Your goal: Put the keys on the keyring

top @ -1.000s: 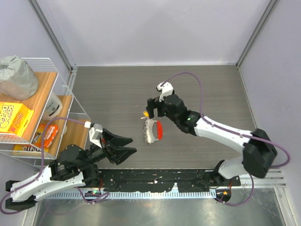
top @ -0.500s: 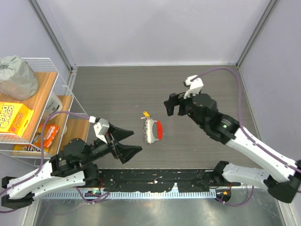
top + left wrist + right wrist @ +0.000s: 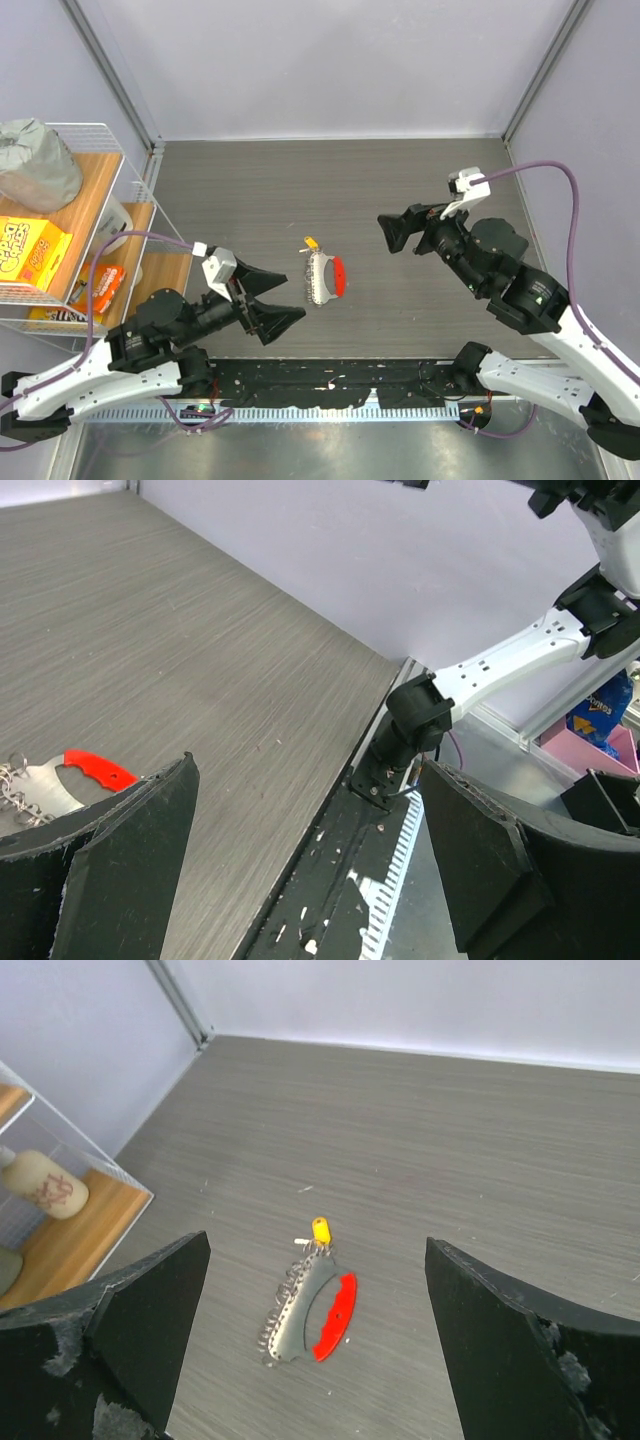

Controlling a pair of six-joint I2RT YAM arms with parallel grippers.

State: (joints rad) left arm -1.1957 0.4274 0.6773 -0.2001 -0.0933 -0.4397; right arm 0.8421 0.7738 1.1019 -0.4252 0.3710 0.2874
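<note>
Lying on table [image 3: 250,190], keyring [image 3: 322,277], wire rack [image 3: 100,126] holding yellow box [image 3: 30,250], grey bag [image 3: 35,165]

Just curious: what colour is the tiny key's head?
Yellow key head, clearest in right wrist view.

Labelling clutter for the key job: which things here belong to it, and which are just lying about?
Job: tiny yellow-headed metal key; silvery metal keyring bunch with curved red plastic piece.
Lying about: yellow cardboard snack box; grey crumpled bundle; white bottle; wire shelf rack.
</note>
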